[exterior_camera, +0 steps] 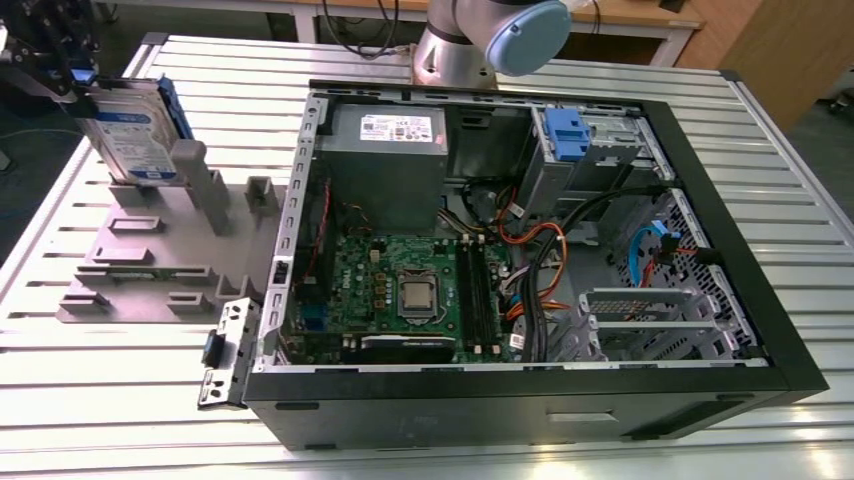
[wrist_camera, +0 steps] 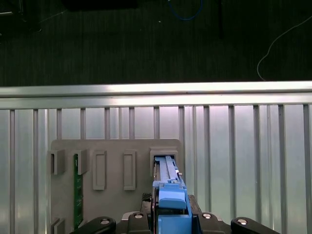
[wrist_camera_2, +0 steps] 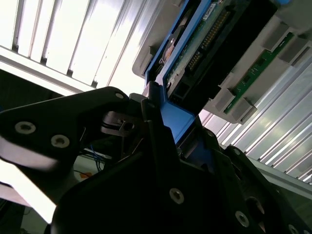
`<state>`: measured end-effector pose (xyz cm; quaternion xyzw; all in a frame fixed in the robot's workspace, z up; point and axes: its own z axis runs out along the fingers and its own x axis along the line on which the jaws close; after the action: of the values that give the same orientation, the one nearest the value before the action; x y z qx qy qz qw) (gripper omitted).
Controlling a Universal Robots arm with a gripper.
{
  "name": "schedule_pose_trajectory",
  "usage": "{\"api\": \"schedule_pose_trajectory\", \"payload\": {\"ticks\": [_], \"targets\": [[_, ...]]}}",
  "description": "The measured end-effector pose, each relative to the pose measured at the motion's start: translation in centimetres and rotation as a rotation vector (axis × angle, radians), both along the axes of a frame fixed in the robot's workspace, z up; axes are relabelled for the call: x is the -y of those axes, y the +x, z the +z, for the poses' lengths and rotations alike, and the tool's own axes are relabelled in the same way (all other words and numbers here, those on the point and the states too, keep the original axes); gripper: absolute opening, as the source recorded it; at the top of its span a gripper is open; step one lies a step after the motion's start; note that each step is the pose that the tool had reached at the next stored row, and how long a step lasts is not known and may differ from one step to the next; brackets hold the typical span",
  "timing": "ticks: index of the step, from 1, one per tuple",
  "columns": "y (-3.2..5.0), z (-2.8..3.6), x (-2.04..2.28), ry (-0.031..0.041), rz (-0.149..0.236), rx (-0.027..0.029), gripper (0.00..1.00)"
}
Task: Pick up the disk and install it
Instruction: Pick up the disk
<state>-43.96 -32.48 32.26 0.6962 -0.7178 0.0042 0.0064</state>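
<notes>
The disk is a silver drive with a white-and-blue label and blue rails. It stands on edge at the exterior view's far left, its lower end at the posts of a grey holder. My gripper is at the disk's upper end, shut on it. In the first wrist view the blue rail sits between my dark fingers, with the disk's edge running down to a slot of the holder. In the second wrist view the disk shows its connector side just past my gripper.
An open black computer case lies on the slatted metal table, with a motherboard, a grey power supply and a bay with a blue caddy. The arm's base stands behind it. A green board stands in the holder.
</notes>
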Motion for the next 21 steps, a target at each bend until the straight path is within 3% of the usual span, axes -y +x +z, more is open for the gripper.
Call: {"api": "schedule_pose_trajectory", "payload": {"ticks": [21], "targets": [[0.0,0.54,0.0,-0.0001,0.0,-0.0003,0.36]]}}
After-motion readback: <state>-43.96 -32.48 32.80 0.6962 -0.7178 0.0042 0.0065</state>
